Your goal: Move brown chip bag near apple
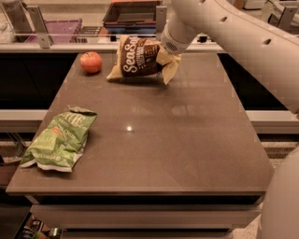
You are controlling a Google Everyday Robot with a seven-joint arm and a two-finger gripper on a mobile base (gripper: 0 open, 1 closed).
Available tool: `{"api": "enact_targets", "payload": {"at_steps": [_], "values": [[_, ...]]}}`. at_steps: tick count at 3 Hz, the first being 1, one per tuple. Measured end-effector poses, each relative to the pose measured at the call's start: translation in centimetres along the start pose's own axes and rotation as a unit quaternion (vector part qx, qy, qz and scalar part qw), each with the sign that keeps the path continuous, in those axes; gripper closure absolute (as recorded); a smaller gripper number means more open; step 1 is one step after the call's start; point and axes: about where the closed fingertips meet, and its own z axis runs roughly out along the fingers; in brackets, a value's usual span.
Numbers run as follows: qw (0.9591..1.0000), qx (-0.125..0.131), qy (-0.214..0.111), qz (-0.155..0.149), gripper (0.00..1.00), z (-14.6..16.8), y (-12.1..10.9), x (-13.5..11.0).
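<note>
The brown chip bag [139,58], with its dark centre and white "Sea Salt" lettering, hangs tilted at the far middle of the table [187,140], its lower edge at or just above the surface. My gripper [162,50] comes in from the upper right on the white arm and is shut on the bag's right end. The fingers are mostly hidden behind the bag. The red-orange apple [91,62] sits at the far left of the table, a short gap to the left of the bag.
A green chip bag [60,137] lies crumpled near the table's front left edge. Behind the table runs a counter rail with a purple bin [60,28] and a dark tray [133,14]. My white arm spans the upper right.
</note>
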Motion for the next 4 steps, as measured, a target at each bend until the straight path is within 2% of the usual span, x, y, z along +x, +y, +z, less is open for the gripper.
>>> {"api": "enact_targets", "payload": {"at_steps": [1, 2, 4], "values": [[0.9999, -0.011, -0.001, -0.003, 1.00, 1.64, 0.24, -0.57], [0.9999, -0.012, -0.001, -0.004, 0.81, 1.82, 0.37, -0.55], [0.9999, -0.015, 0.001, -0.005, 0.36, 2.21, 0.63, -0.53]]}}
